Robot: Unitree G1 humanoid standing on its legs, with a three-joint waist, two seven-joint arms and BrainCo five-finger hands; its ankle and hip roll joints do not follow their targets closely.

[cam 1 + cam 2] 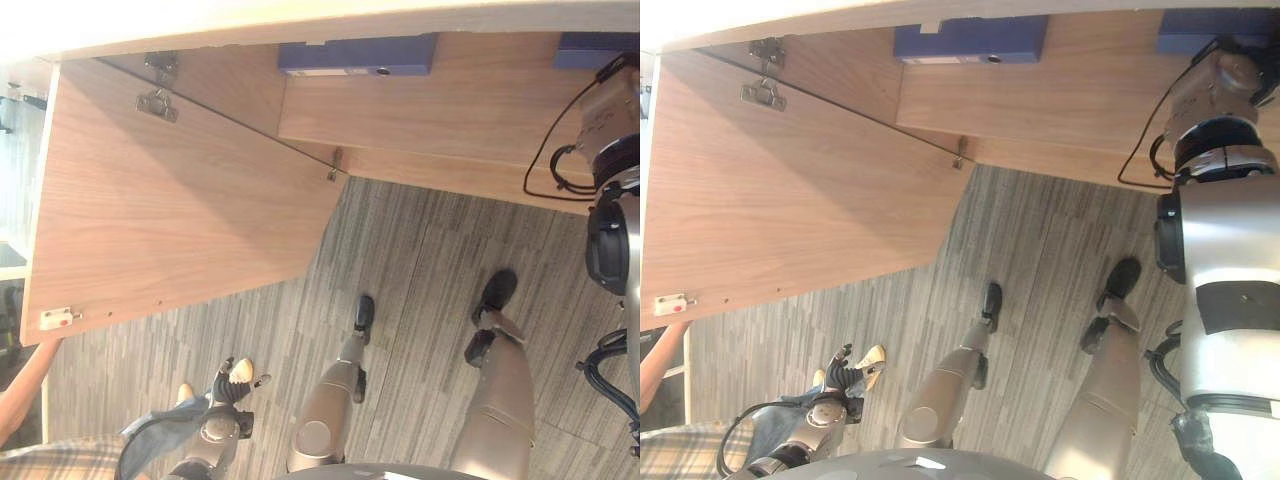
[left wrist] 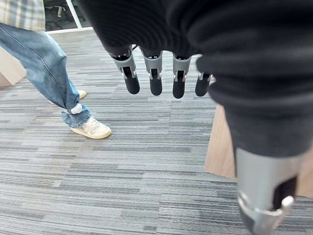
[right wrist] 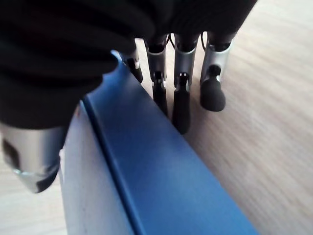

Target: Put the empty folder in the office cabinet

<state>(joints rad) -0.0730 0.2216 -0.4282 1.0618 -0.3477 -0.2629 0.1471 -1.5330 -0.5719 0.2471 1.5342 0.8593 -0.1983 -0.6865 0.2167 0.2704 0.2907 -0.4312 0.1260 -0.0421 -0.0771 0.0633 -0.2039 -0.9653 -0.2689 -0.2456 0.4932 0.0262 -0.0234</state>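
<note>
Wood-grain cabinet door (image 1: 170, 200) stands swung open, well away from the right robot hand (image 3: 183, 63) on its thumb side, with metal hinges (image 1: 157, 100) along its inner edge. Inside the light wooden office cabinet (image 1: 430, 110), a second dark blue folder (image 1: 355, 55) lies well to that same side of the hand. It carries a pale label strip whose writing is too small to read.

The task's blue flat-sided folder (image 3: 161, 181) stands on edge on the cabinet's wooden board. Its narrow edge faces the wrist and its long axis runs along the hand. It sits between the open hand's thumb on one side and the nearly straight fingers (image 3: 181, 105) on the other.

The left robot hand (image 2: 154, 73) hangs with fingers loosely spread over grey striped carpet (image 2: 146, 161). A person's jeans leg (image 2: 49, 63) and cream shoe (image 2: 90, 128) are nearby.
</note>
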